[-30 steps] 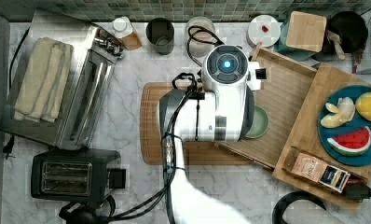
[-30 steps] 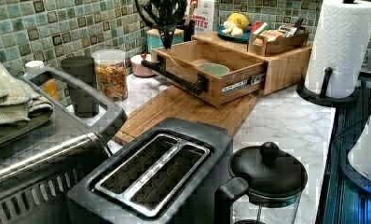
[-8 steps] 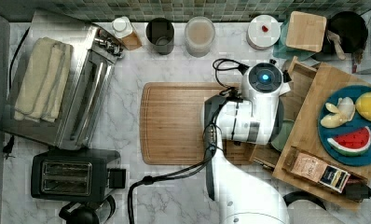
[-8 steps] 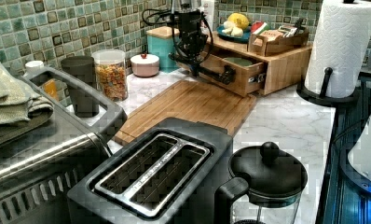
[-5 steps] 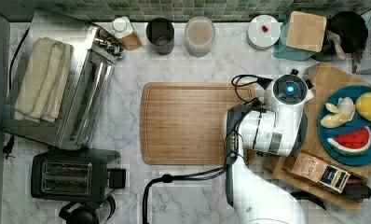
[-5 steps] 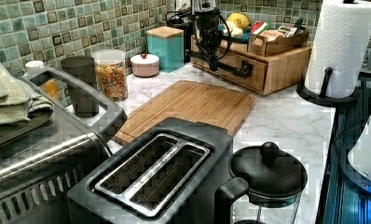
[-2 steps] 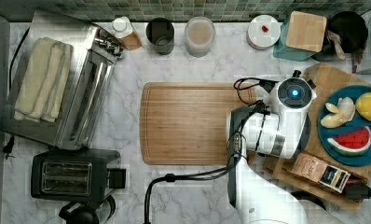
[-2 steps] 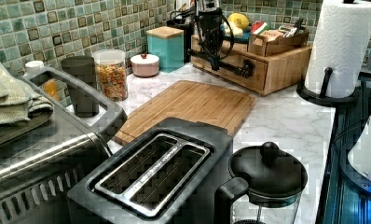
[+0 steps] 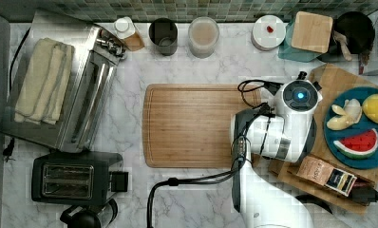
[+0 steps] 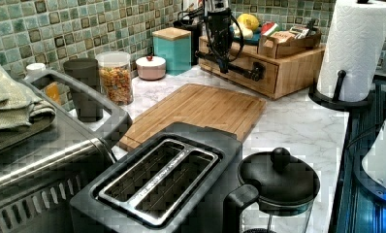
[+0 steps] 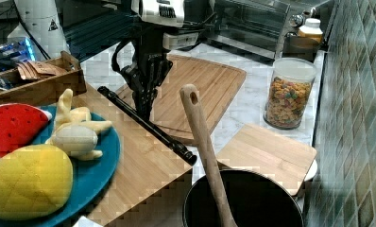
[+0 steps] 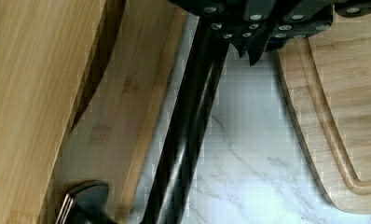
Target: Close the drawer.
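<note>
Pushed in since before, one drawer (image 10: 239, 68) sits shut; jaws' state unclear at its handle (image 11: 143, 124).

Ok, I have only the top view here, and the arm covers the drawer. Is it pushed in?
Observer: In the left view the drawer front sits level with the front of the wooden stand. No tray sticks out.
Operator: Where is the gripper?
Observer: In the right view the gripper points down right at the black handle bar. I cannot confirm contact.
Operator: Is the cutting board in the way?
Observer: No. In the wrist view a strip of bare marble counter lies between the bar and the cutting board.
</note>
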